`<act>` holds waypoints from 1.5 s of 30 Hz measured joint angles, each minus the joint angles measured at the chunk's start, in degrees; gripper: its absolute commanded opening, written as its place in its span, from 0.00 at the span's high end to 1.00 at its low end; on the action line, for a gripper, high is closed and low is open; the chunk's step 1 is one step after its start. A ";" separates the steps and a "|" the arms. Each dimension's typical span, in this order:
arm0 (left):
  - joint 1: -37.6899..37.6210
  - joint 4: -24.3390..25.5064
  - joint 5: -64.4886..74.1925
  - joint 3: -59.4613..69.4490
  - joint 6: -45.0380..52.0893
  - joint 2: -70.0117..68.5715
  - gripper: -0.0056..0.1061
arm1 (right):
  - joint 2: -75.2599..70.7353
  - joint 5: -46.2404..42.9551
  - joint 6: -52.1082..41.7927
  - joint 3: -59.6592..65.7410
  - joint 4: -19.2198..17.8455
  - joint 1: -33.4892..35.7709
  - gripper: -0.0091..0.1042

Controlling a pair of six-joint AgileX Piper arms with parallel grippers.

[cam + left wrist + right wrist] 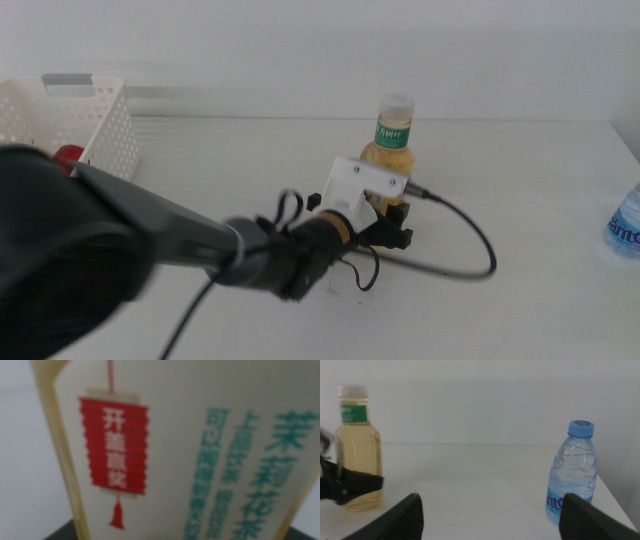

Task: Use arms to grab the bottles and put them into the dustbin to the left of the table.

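Note:
The yellowish tea bottle (393, 130) stands upright mid-table. My left gripper (390, 228) has reached in from the left and sits against the bottle's lower body. The bottle's label (200, 435) fills the left wrist view. From the right wrist camera, the tea bottle (357, 455) has a black finger (350, 487) of the left gripper across its lower part. The clear water bottle (625, 225) stands at the table's right edge, free. My right gripper (492, 520) is open and empty, well above the table, facing the water bottle (572, 472). The white dustbin (100, 120) at far left holds something red (68, 155).
The left arm's black cable (470, 240) loops over the table to the right of the tea bottle. The table (520, 310) is bare white between the two bottles. A pale wall stands behind the table.

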 measured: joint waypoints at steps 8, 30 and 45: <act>3.34 -0.91 52.63 -3.01 0.00 -22.75 0.97 | 0.00 0.00 0.00 0.00 0.00 0.00 0.11; 49.98 1.74 106.67 -31.42 16.50 -25.36 0.97 | 0.00 0.00 0.00 0.00 0.00 0.00 0.11; 51.50 0.91 105.14 -31.42 20.84 -14.61 0.92 | 0.00 0.00 0.00 0.00 0.00 0.00 0.11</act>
